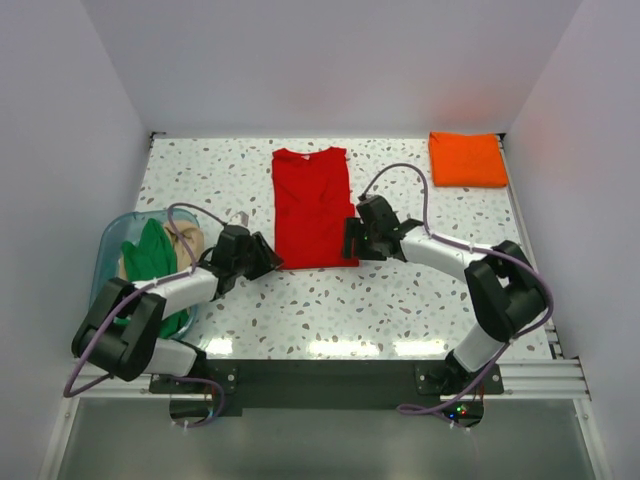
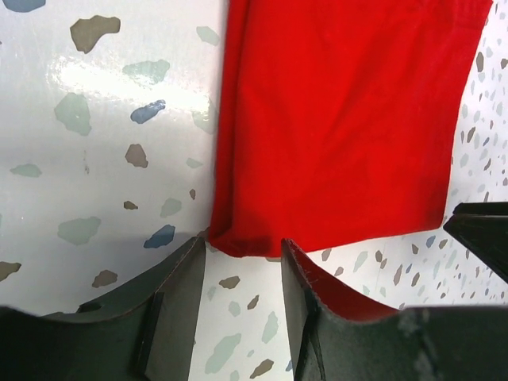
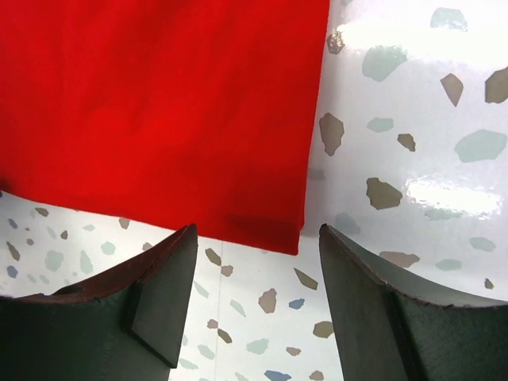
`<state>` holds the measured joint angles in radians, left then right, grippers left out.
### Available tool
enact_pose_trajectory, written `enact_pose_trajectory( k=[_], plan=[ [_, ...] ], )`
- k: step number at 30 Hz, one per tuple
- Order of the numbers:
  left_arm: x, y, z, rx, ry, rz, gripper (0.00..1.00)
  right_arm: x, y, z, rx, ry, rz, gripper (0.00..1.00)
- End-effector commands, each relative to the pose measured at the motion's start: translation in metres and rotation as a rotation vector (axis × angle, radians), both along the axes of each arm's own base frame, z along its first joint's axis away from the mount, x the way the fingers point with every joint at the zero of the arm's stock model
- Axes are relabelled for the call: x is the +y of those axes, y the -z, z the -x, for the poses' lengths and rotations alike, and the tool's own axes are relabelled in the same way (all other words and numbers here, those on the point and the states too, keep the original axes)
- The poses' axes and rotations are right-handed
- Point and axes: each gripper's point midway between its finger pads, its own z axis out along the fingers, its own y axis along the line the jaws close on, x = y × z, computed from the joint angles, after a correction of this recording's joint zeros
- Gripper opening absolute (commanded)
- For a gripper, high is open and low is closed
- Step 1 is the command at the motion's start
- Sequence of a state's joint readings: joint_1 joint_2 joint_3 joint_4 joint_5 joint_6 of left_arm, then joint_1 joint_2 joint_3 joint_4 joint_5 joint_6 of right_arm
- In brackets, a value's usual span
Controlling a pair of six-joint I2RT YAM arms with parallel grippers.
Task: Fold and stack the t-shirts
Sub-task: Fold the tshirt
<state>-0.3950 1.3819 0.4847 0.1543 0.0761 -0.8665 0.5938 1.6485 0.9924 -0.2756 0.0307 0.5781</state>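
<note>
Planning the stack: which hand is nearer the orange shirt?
Right. The right hand is at the red shirt's near right corner, toward the orange shirt; the left hand is farther off, at the red shirt's near left corner.

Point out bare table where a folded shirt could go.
Bare: between the red shirt and orange shirt; back left, between the red shirt and left wall, beyond the tub; the near table strip. Crowded: the red hem, where left gripper and right gripper sit.
</note>
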Motion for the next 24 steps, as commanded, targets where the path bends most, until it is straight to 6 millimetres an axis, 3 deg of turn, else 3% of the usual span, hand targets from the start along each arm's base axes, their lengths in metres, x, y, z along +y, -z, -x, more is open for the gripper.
enact_pose_trajectory(
  k=[1,7,12,21,24],
  plan=[
    [-0.004,-0.006,-0.008,-0.066,0.027,0.008,0.49,0.008,-0.005,-0.012,-0.028,0.040,-0.105,0.66],
    [-0.004,-0.004,-0.012,-0.068,0.014,0.018,0.50,0.004,0.007,-0.012,0.006,0.084,-0.170,0.63],
    [0.000,0.009,-0.011,-0.029,-0.018,0.007,0.48,0.007,0.020,-0.007,0.043,0.107,-0.214,0.59],
    [0.003,0.031,0.001,0.031,-0.034,0.009,0.38,0.001,0.038,0.004,0.080,0.141,-0.224,0.51],
    [0.003,0.038,0.006,0.047,-0.031,0.007,0.27,-0.001,0.042,0.006,0.091,0.144,-0.232,0.44]
  ],
)
